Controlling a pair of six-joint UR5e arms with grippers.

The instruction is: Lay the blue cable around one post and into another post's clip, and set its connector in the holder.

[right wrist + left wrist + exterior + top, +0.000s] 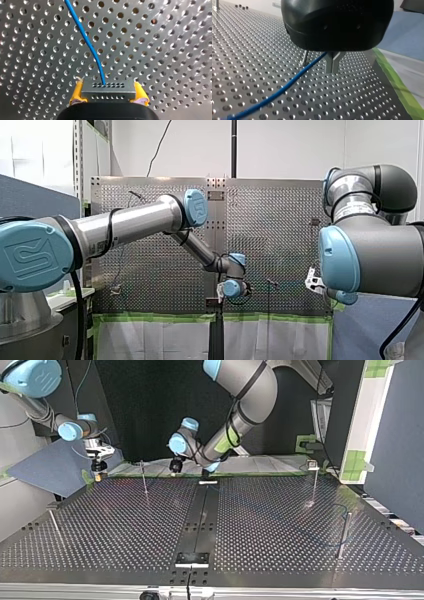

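Front view: camera behind and above the shoulders, facing out over the perforated table [280, 230], which stands far off. The left arm [125, 222] and right arm [370, 255] crowd the foreground.

Top view: high, past the table's opposite edge, facing back at both arms. It shows the same table from the other end.

Left wrist view: close over the table, low angle, blue cable [287, 86] crossing.

Right wrist view: closer still, square onto the holes, connector [108, 90] nearest. It shares the cable with the left wrist view.
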